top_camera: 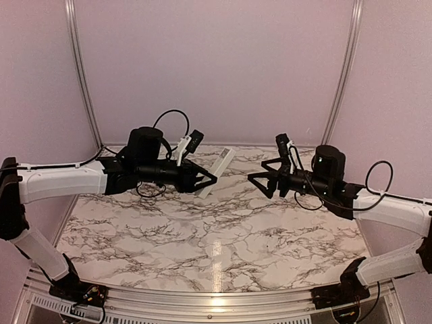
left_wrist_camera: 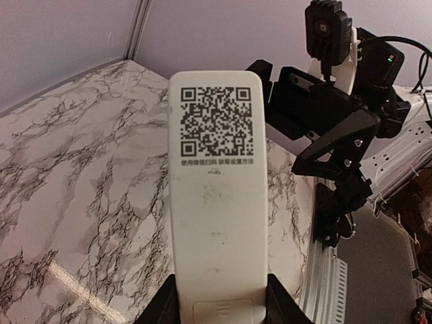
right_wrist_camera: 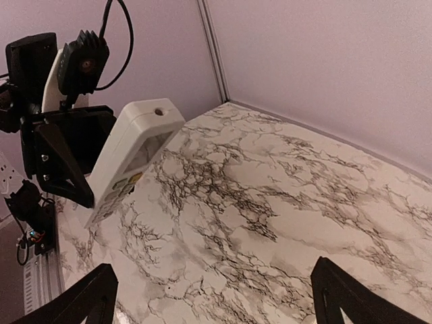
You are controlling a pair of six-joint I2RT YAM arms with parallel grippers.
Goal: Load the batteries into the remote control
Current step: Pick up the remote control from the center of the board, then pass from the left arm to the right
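Above the marble table [top_camera: 216, 250], the left gripper [top_camera: 202, 181] is clamped on the lower end of the remote [left_wrist_camera: 216, 189]. It holds it in the air toward the right gripper [right_wrist_camera: 216, 293], which is wide open and empty, probably so that it can reach the back.

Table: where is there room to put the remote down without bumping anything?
The marble table is bare across its middle and front, from the back wall down to its near edge. The only crowded spot is up in the air near the back, where the left fingers hold the remote control, close to the open right fingers.
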